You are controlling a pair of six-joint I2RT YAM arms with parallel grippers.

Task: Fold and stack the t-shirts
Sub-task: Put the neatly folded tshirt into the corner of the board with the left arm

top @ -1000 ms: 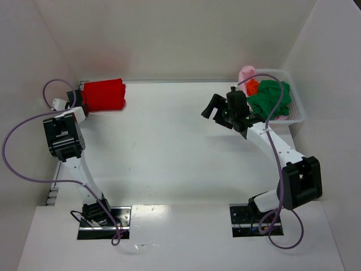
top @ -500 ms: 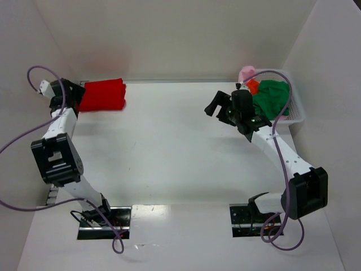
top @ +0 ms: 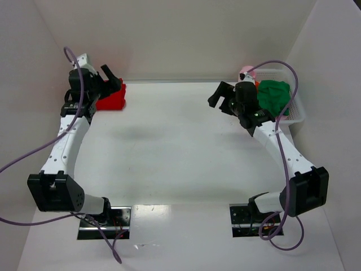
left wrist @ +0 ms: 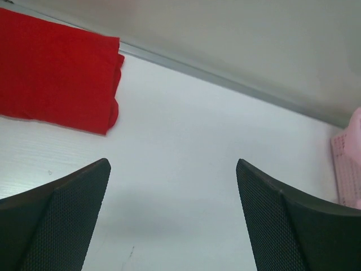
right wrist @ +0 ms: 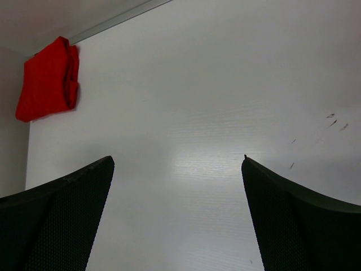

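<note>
Left hand overlaps red t-shirt only overhead.

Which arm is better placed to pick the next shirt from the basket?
Likely right. The right gripper is open beside the basket holding the green t-shirt, though facing away. The left gripper is open across the table, by the folded red t-shirt.

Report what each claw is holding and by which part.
Nothing. The left claw and the right claw are both open and empty; the folded red t-shirt lies free on the table.
</note>
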